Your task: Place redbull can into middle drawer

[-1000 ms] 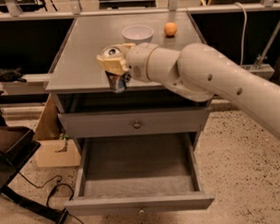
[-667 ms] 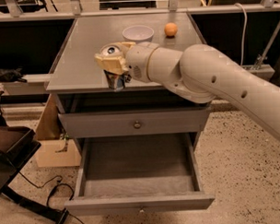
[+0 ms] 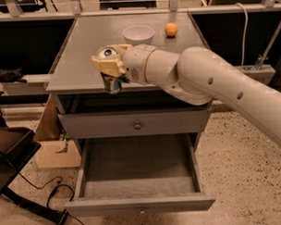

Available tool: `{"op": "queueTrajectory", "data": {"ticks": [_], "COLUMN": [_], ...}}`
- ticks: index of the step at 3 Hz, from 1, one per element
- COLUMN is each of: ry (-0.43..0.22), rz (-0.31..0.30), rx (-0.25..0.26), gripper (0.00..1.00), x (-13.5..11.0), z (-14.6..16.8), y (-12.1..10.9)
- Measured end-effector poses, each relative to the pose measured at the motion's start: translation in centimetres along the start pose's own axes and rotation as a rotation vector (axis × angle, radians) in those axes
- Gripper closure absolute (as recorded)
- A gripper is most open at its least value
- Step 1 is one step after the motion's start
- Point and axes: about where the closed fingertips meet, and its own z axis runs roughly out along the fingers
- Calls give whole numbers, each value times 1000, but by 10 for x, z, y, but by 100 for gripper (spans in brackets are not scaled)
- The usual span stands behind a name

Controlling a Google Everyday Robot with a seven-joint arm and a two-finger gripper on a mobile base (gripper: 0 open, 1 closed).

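My gripper (image 3: 109, 65) is shut on the redbull can (image 3: 112, 83). It holds the can upright at the front left edge of the grey cabinet top (image 3: 78, 65). Only the can's blue-and-silver lower part shows below the cream fingers (image 3: 102, 64). The middle drawer (image 3: 138, 174) is pulled open below, with a bare grey floor and a small knob on its flat front (image 3: 142, 210). The can is above and behind the open drawer, over its left half.
A white bowl (image 3: 138, 34) and an orange (image 3: 171, 29) sit at the back of the cabinet top. A shut drawer front with a knob (image 3: 137, 125) lies above the open drawer. A cardboard box (image 3: 51, 136) and a dark chair (image 3: 12, 151) stand at the left.
The gripper with the can has shifted slightly toward the front left edge of the cabinet top. The drawer stays open.
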Motion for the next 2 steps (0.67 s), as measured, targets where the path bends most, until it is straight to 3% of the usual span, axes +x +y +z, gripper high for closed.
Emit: {"op": "queueTrajectory", "data": {"ticks": [1,2], "ry": [-29,-66], "rz": [13,11], "rx": [-78,-222], "gripper": [100,100], "x": [20,51], "z": [2,-10], "y": [23,77]}}
